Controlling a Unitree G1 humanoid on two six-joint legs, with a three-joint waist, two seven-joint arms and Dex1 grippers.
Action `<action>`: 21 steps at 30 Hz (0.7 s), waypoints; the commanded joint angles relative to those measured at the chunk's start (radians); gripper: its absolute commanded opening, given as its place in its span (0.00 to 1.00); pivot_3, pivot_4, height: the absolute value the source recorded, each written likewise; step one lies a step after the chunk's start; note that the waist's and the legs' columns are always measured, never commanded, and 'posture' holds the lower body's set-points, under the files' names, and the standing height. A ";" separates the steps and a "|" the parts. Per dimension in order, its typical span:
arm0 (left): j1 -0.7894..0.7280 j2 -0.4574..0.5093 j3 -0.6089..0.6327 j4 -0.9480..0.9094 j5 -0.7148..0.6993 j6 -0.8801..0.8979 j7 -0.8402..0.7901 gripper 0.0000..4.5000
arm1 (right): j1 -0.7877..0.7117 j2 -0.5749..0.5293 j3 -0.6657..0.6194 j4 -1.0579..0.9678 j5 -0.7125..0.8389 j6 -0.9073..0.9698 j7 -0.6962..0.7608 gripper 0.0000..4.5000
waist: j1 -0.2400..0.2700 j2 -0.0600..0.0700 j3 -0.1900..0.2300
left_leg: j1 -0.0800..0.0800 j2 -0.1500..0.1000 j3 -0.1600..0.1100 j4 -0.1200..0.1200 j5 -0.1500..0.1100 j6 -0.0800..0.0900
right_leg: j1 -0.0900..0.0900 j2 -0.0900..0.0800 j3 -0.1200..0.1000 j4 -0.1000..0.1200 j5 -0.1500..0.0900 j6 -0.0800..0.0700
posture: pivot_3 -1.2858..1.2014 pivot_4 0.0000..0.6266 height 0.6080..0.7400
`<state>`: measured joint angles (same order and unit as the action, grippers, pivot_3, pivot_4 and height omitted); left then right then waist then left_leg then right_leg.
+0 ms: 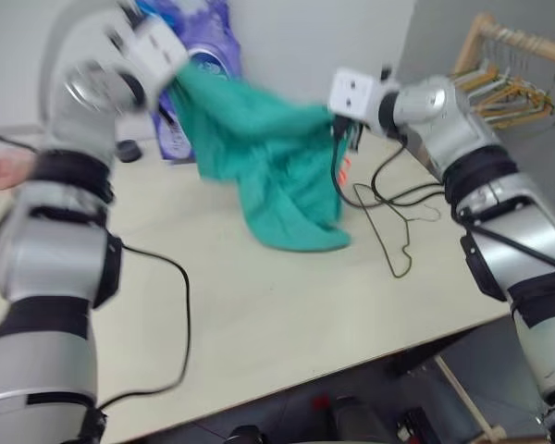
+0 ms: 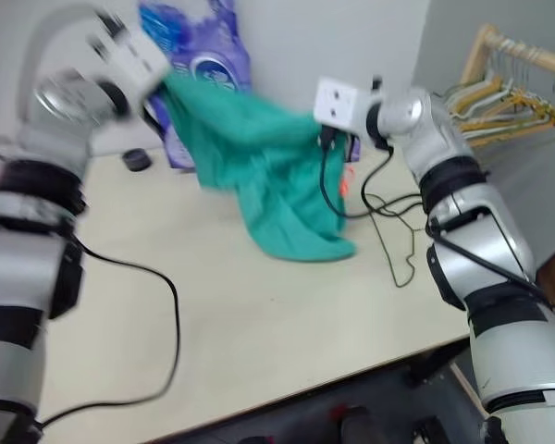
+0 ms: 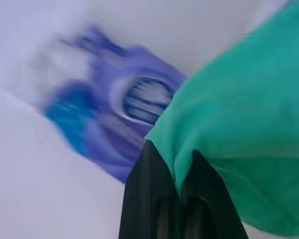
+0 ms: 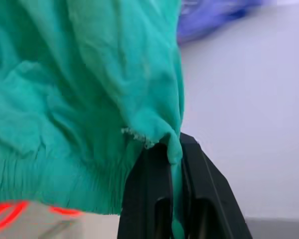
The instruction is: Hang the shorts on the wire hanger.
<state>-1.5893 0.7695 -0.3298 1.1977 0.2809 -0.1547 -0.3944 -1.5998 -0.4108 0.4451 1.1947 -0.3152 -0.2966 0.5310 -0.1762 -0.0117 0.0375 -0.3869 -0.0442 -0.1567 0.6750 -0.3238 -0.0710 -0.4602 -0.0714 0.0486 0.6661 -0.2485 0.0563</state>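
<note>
Left claw point(image 3: 177, 199) and right claw point(image 4: 177, 194) each pinch the shorts point(image 1: 268, 157); keep them stretched taut, then lower toward the wire hanger point(image 1: 393, 231) near the worktop's point(image 1: 287, 314) right edge.

The left gripper point(image 1: 171, 69) is motion-blurred in the head views, its fingers not discernible there. The blue-purple bag point(image 1: 199, 55) behind the shorts point(image 1: 268, 157) is partly covered by the cloth, its print unreadable. The wire hanger point(image 1: 393, 227) is partly overlapped by black cables, its far end indistinct. A person's hand point(image 1: 5, 168) is cut off at the left edge. The hangers on the wooden rail point(image 1: 509, 88) at far right cannot be counted.
</note>
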 commanded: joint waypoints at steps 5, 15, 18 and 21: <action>-0.171 0.217 -0.129 -0.012 0.281 -0.233 -0.020 0.00 | -0.062 -0.008 -0.088 0.003 -0.032 -0.341 -0.254 0.00 | -0.035 0.001 -0.001 | -0.004 -0.007 -0.005 0.001 -0.004 0.007 | -0.013 -0.006 -0.002 -0.001 0.000 0.000 | 0.49 0.00 1.00; 1.061 0.531 0.161 -0.864 -0.300 0.130 -0.796 0.00 | 0.674 -0.006 -0.004 -0.476 0.135 -0.405 0.304 0.00 | -0.035 0.003 -0.001 | 0.024 -0.021 -0.005 -0.003 -0.005 0.013 | 0.006 -0.011 0.000 0.013 0.005 0.014 | 0.50 0.00 1.00; 1.284 0.572 0.261 -1.066 -0.379 0.260 -0.818 0.00 | 0.764 -0.032 -0.010 -0.634 0.140 -0.341 0.357 0.00 | -0.016 0.001 -0.001 | 0.021 -0.020 -0.007 0.003 -0.007 0.015 | 0.005 -0.010 0.000 0.014 0.005 0.013 | 0.50 0.00 1.00; 1.539 0.571 0.355 -1.334 -0.539 0.447 -0.874 0.00 | 0.906 -0.128 0.018 -0.889 0.194 -0.230 0.499 0.00 | 0.010 0.000 -0.004 | 0.023 -0.020 -0.007 0.003 -0.007 0.015 | 0.010 -0.010 -0.002 0.011 0.005 0.013 | 0.50 0.00 1.00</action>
<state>-0.1042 1.3376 -0.0282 -0.0069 -0.1633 0.1971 -1.2326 -0.7305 -0.5051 0.4665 0.4234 -0.1677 -0.5791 0.9553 -0.1666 -0.0120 0.0334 -0.3594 -0.0642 -0.1639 0.6781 -0.3335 -0.0527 -0.4452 -0.0814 0.0464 0.6754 -0.2437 0.0694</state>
